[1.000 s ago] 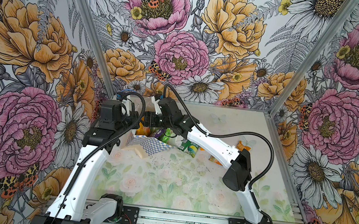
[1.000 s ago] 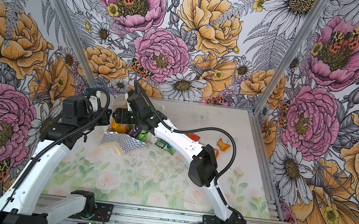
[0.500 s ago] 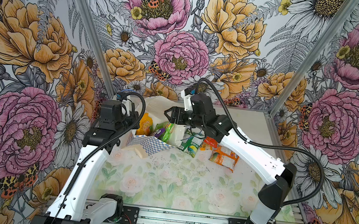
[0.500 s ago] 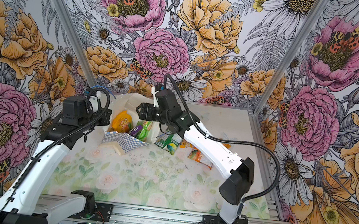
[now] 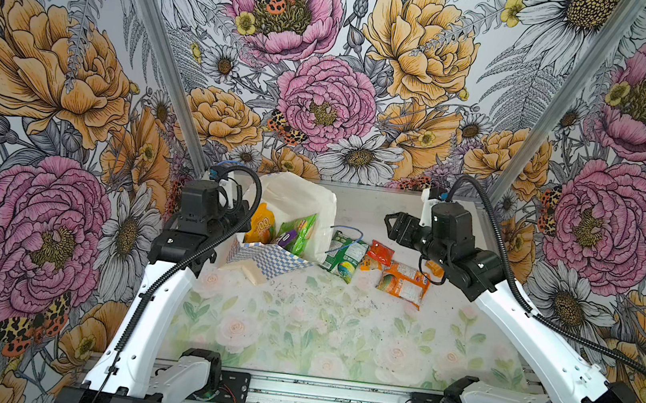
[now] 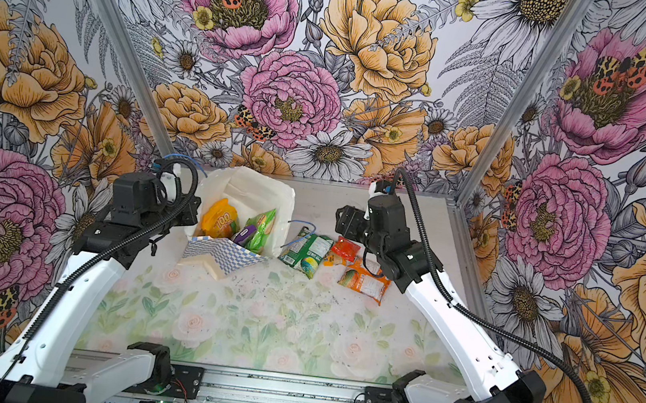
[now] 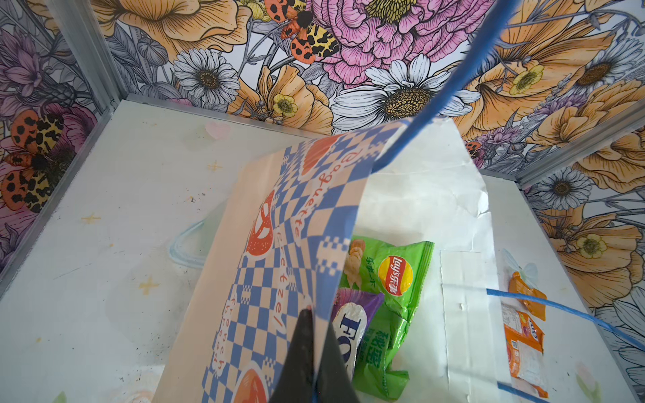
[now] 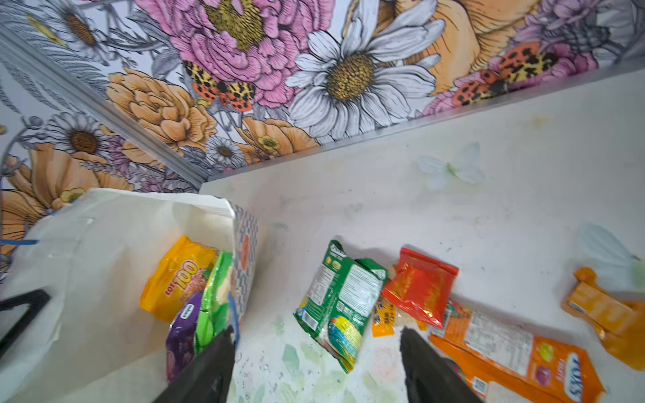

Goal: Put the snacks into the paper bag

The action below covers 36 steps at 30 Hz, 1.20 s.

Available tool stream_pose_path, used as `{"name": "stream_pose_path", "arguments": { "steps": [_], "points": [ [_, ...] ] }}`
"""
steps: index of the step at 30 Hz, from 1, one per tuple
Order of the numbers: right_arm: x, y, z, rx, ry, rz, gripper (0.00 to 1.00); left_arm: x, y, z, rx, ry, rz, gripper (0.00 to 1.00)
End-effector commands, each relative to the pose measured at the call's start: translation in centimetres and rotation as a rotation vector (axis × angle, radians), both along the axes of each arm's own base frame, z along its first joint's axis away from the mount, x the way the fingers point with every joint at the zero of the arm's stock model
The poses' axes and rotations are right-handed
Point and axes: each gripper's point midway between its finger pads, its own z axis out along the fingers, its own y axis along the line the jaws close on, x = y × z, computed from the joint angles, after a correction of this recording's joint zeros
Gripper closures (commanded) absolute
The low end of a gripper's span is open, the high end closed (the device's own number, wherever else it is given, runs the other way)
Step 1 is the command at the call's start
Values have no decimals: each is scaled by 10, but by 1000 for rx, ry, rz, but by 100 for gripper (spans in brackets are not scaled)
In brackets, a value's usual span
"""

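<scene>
Tabletop [image 5: 296,333] with a faded rose print carries the paper bag [image 5: 305,196], which sits open at the back left. The left gripper [image 7: 309,314] is pinched tight on the bag's checkered panel. Inside the bag lie a yellow-orange bag [image 5: 261,226], a bright green bag [image 5: 303,231] and a purple pack [image 5: 284,240]. The right gripper [image 8: 317,330] hovers with its jaws spread wide, holding nothing. Beside the bag rest a green-white pack [image 5: 344,255], an orange-white pack [image 5: 403,283], a red sachet [image 5: 381,252] and a small orange sachet [image 5: 434,270].

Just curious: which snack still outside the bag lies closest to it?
The green-and-white packet, right beside the paper bag; the red sachet and orange-white pack lie farther away.
</scene>
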Motion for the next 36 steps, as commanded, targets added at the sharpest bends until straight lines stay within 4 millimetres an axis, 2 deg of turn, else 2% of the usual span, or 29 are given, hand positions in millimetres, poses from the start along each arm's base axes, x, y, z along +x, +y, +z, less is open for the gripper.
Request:
{"name": "stream_pose_path", "arguments": {
  "steps": [1,4,9,12,15,20,21,22,29,32,36],
  "points": [
    [-7,-14,-19,0,45,-32,24,7,15,7,24,-29,55,100],
    [-12,-15,-40,10,101,-38,24,13,26,-2,-15,7,87,100],
    [-11,2,-72,44,220,-12,24,16,49,-12,-28,48,162,100],
    [-11,30,-80,50,232,43,25,15,52,-11,-26,44,171,100],
    [-12,73,-66,75,199,135,25,15,53,-9,-19,38,176,100],
    [-20,153,-24,115,106,301,25,15,53,-9,-18,37,175,100],
    [-20,160,-20,115,98,315,25,15,53,-9,-19,37,176,100],
    [-27,176,-13,117,83,351,26,15,53,-9,-19,37,175,100],
    [-22,220,15,140,18,420,27,13,50,-5,-24,24,165,100],
    [-13,232,16,133,3,406,27,13,49,-5,-26,24,160,100],
    [2,240,6,112,13,353,28,12,45,-3,-30,18,147,100]
  ]
}}
